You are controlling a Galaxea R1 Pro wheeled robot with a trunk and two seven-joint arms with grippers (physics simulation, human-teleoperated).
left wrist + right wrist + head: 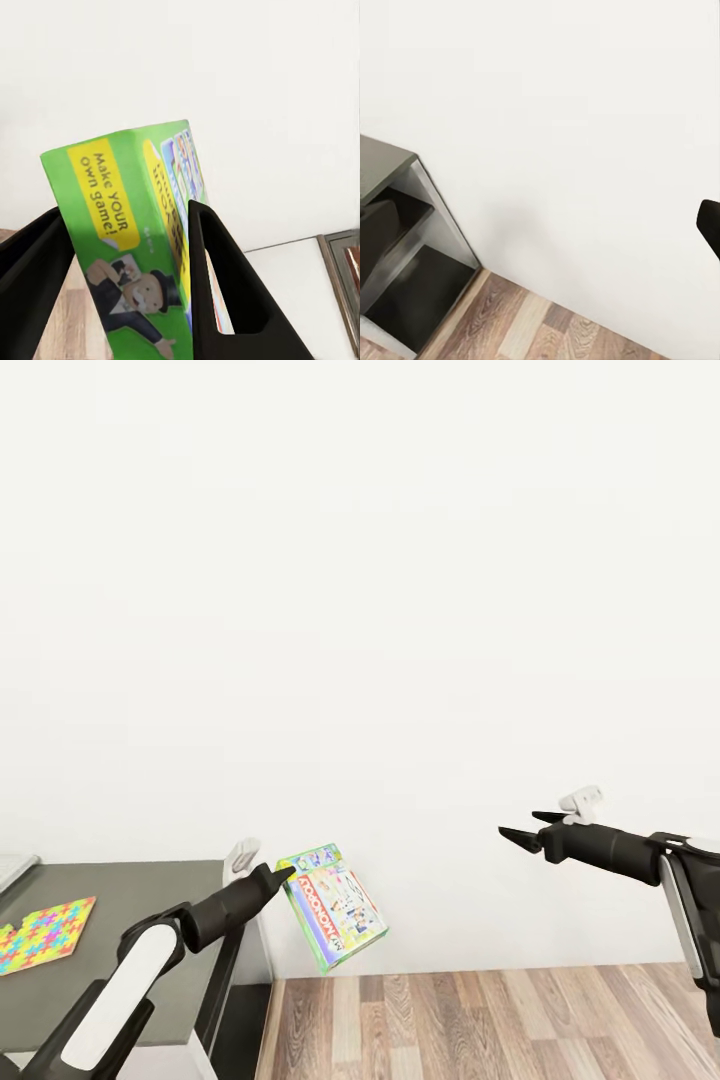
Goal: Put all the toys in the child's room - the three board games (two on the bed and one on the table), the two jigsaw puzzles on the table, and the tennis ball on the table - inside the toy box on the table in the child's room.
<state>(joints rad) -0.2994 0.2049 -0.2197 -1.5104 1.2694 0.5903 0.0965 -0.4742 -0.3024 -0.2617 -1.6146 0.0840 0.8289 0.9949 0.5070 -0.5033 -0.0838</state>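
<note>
My left gripper point(288, 876) is shut on a green-white board game point(333, 906), holding it tilted in the air just past the table's right end, over the floor. In the left wrist view the game box point(127, 217) sits between the two black fingers point(225, 285), its green "Make YOUR own game!" side facing the camera. A multicoloured jigsaw puzzle point(42, 935) lies flat on the dark grey table point(150, 885) at the left. A light-grey corner point(14, 866), possibly the toy box, shows at the far left edge. My right gripper point(520, 830) hangs in the air at the right, holding nothing.
A plain white wall fills the background. Wooden floor point(480, 1025) lies to the right of the table. The right wrist view shows the table's light grey side with open shelves point(401, 255) against the wall.
</note>
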